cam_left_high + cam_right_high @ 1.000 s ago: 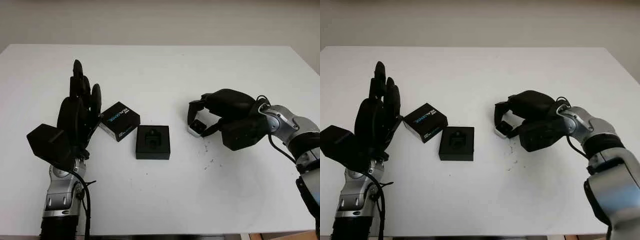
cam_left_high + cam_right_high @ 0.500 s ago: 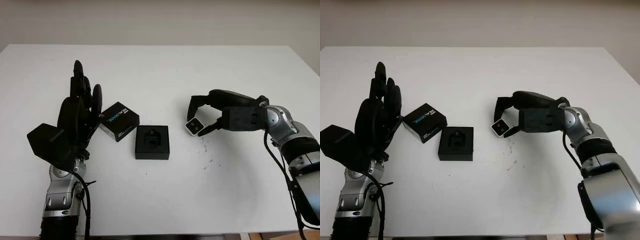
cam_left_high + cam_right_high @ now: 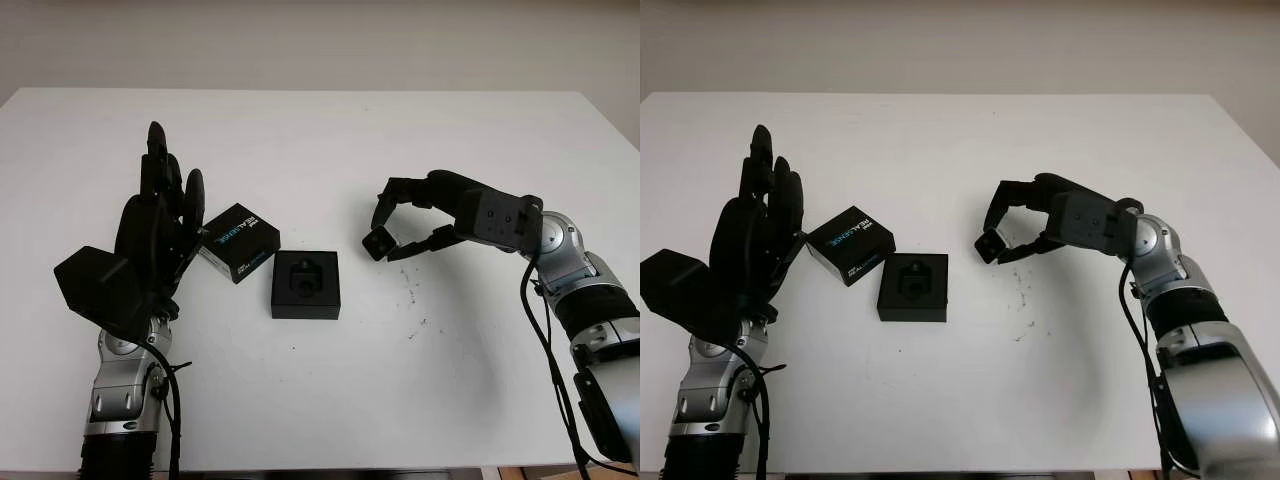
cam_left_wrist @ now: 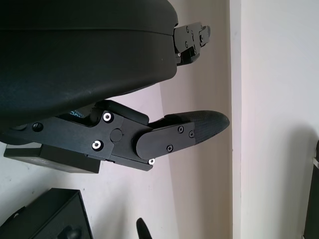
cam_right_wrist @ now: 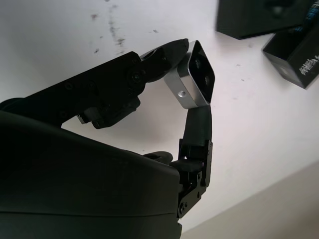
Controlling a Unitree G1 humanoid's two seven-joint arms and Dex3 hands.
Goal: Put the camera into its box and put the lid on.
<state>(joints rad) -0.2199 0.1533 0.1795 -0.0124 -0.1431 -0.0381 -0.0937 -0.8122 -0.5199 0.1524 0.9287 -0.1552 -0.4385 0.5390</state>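
The left hand [image 3: 150,235] is standing open at the near left of the white tabletop [image 3: 330,400], palm edge toward the middle, holding nothing. Just beside its fingers, the lid [image 3: 238,242] is lying on the tabletop, black with pale lettering on its upper face, turned at an angle to the table edge. Immediately right of the lid and slightly nearer, the box [image 3: 306,284] is sitting open, a square black tray with a moulded recess showing in its middle; lid and box are close, and whether their corners are touching cannot be told.

Right of the box, a scatter of small dark specks [image 3: 412,300] is marking the tabletop. Above that area, the right hand [image 3: 400,228] is reaching in from the right, wrist turned so that its fingers are pointing toward the box. It is pinching the camera [image 3: 378,243] between its fingertips, clear of the tabletop and to the right of the box, not over it. In the right wrist view, the camera [image 5: 195,75] is appearing as a small silver-sided block with a dark front face, one finger [image 5: 149,62] pressing on one side and another finger [image 5: 198,124] on the opposite side.
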